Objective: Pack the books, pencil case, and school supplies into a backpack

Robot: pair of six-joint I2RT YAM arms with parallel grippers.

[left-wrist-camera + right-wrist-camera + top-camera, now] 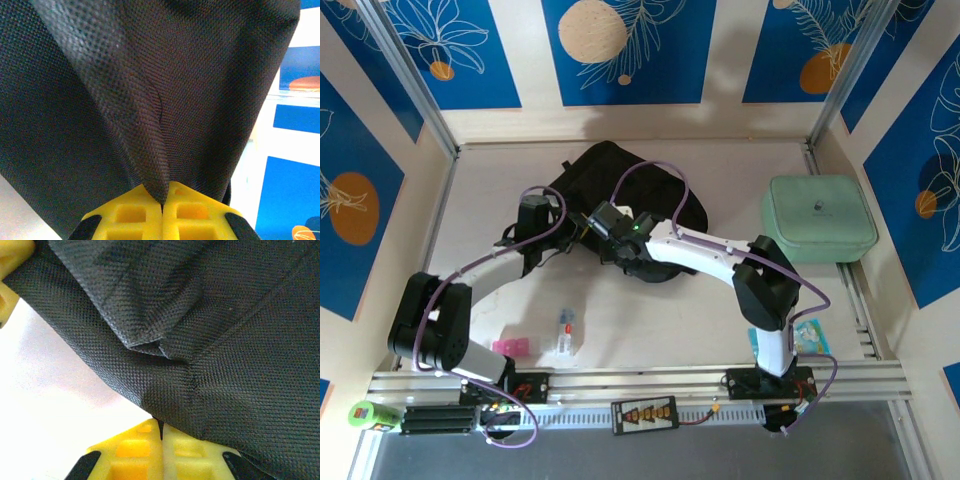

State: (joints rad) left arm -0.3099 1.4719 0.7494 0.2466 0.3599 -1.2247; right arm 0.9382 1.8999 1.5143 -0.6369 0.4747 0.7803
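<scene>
Both claws pinched on the bag, loose supplies not in it yet

Overhead: the black soft fabric backpack [610, 165] lies flat in the upper middle of the frame, with the left arm [480, 265] and right arm [695, 250] both reaching to its near edge. A mint-green rounded case [820, 218] sits at the right, and a small pink block [510, 347] and a little clear tube [564, 335] lie low in the frame. Left wrist: the left gripper [162, 200] has its yellow jaws pressed together on a fold of backpack cloth. Right wrist: the right gripper [161, 426] does likewise, clamped on a hemmed edge at bottom centre. I reckon I'm opening the mouth, so I'd lift both pinches evenly and draw them apart slowly, since thin cloth could slip out.
</scene>
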